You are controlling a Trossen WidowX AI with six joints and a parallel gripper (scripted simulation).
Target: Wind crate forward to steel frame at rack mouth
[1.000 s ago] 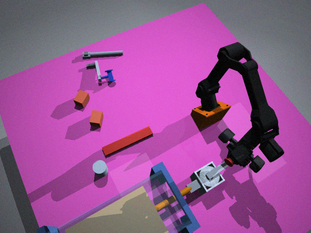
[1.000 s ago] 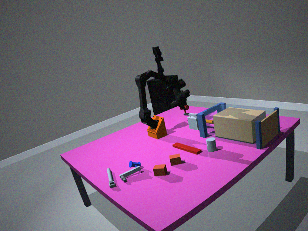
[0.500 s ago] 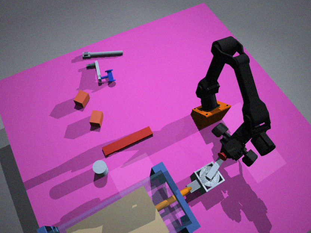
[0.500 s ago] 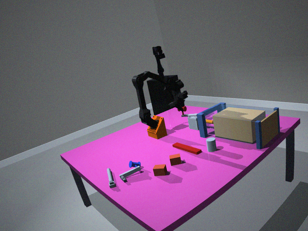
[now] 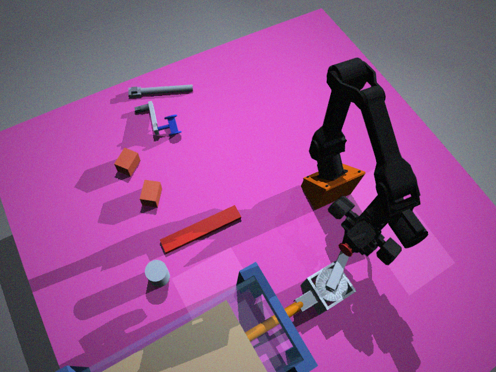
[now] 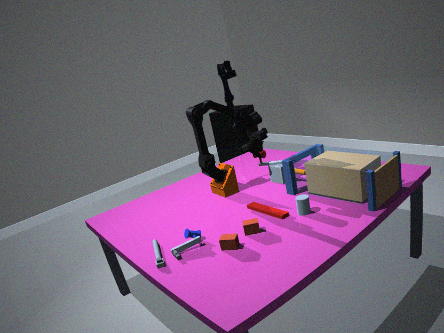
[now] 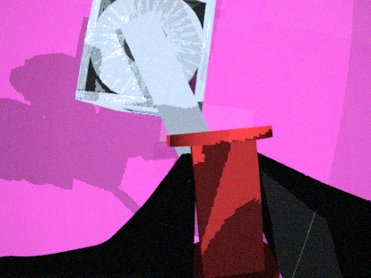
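The grey hand winch [image 5: 346, 297] [image 6: 275, 172] [image 7: 90, 57] stands on the pink bench before the blue steel frame [image 5: 270, 301] [image 6: 288, 175]. The winch handle's grey arm [image 5: 335, 276] [image 7: 157, 69] sits on top of the winch. My gripper [image 5: 346, 248] [image 6: 261, 154] [image 7: 215, 160] is shut on the handle's red grip [image 5: 344, 247] [image 7: 228, 189]. An orange strap [image 5: 264, 326] [image 6: 300, 171] runs from the winch through the frame to the tan crate [image 5: 198, 339] [image 6: 340, 175]. The crate sits flat under the clear panels, with a gap between its front and the frame.
A spare crank with a blue grip [image 5: 159, 121] [image 6: 187, 242], a grey rod [image 5: 161, 90] [image 6: 158, 252], two orange blocks [image 5: 127, 161] [image 5: 150, 192], a red bar [image 5: 200, 228] [image 6: 267, 209] and a grey cylinder [image 5: 157, 272] [image 6: 302, 204] lie on the bench. The orange arm base [image 5: 331, 183] stands behind the winch.
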